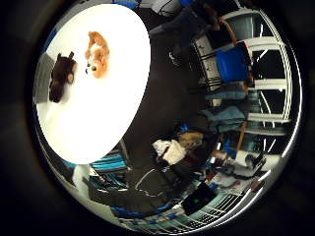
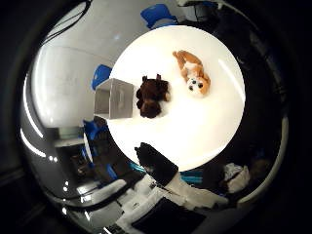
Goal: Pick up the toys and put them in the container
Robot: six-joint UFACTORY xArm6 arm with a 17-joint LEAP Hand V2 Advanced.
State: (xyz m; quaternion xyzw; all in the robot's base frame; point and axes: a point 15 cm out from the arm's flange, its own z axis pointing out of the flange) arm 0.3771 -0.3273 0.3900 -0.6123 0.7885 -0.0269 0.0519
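The round white table [image 2: 195,131] sits well below the palm, small in both views, so the hand is high above it and apart from everything. 2 toys lie on it. The dark brown plush [image 2: 152,96] is at the centre-left of the thumb-side frame, just beside the grey open container [image 2: 114,98], possibly touching its near wall. The orange and white plush [image 2: 193,74] lies upper centre-right in that frame, near the brown one but apart from it, its long axis running diagonally from upper left to lower right, face at the lower end.

Of the hand [image 2: 158,163], only 1 black fingertip shows, reaching in from the lower part of the frame. It holds nothing, but I cannot tell how far the fingers are spread or curled.

Neither toy is in the container yet. As I judge it, the brown plush lies closer to that fingertip, so the coming move is a long descent toward it.
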